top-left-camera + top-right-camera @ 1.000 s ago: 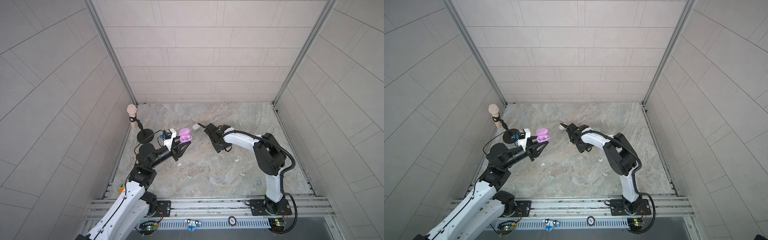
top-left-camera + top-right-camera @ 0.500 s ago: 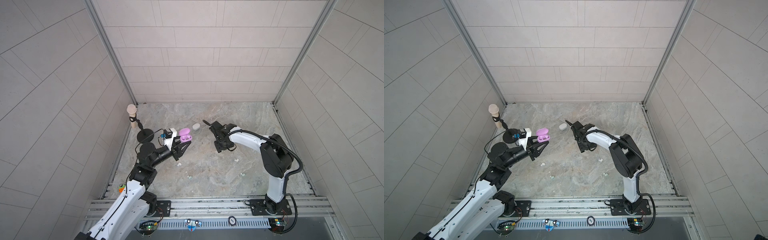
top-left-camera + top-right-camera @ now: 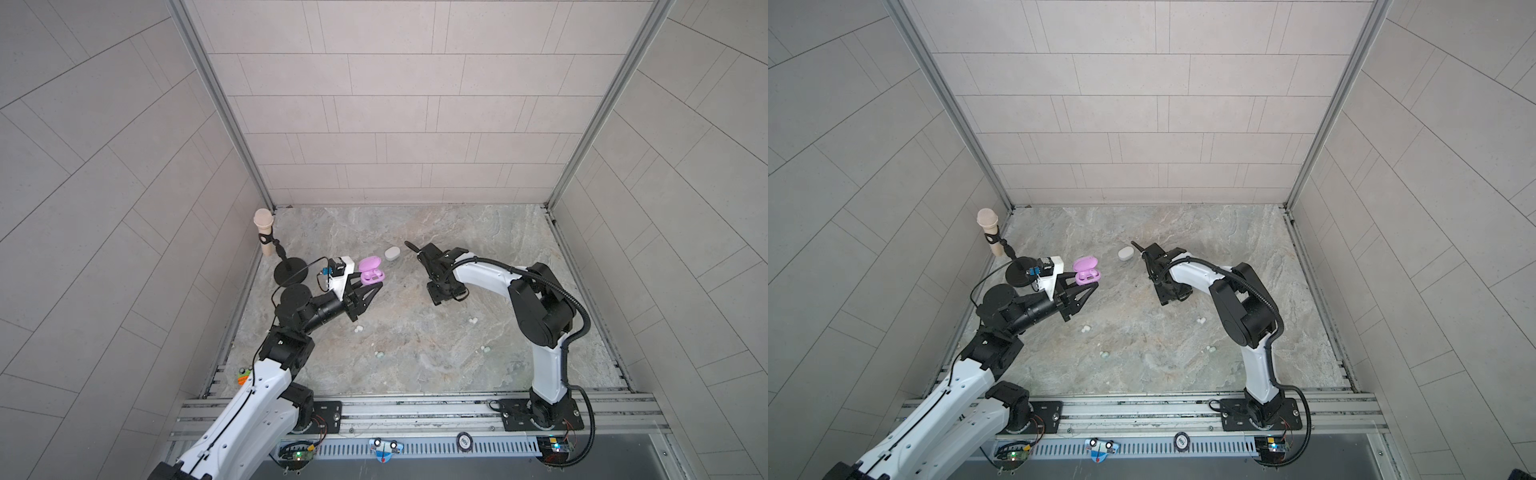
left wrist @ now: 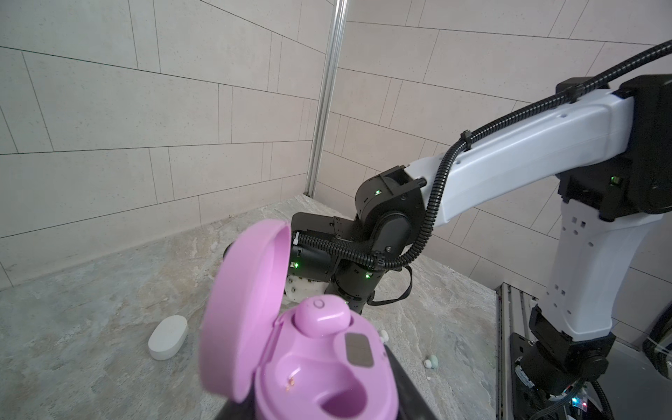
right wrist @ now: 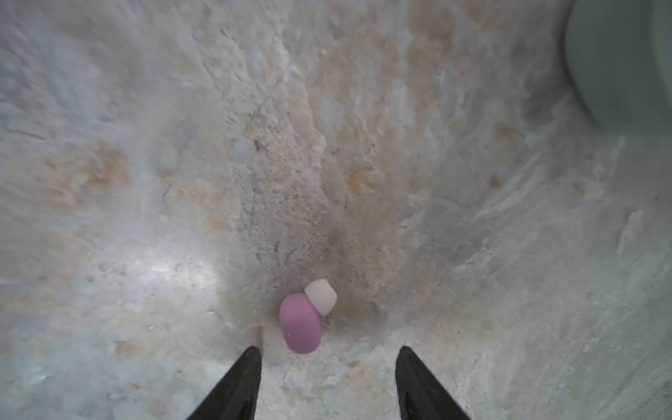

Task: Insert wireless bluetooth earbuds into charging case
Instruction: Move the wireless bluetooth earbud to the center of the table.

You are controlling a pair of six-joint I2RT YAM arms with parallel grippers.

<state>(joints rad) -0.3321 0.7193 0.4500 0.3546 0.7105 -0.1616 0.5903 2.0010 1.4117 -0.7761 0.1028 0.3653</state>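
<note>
Pale grey tiled walls are closing the cell in on three sides: the back wall is running in horiz. staggered courses, the side walls are showing slanted joints. Two alu corner posts are rising where back & sides are meeting. The desk is showing a marbled grey-beige stone finish w/ rusty veins. Alu rails are running along its near edge, w/ a slotted strip lying below. A beige mic on a black stand is standing by one side wall. Light is falling soft & even; a brighter patch is glinting on the stone in the right wrist view.
</note>
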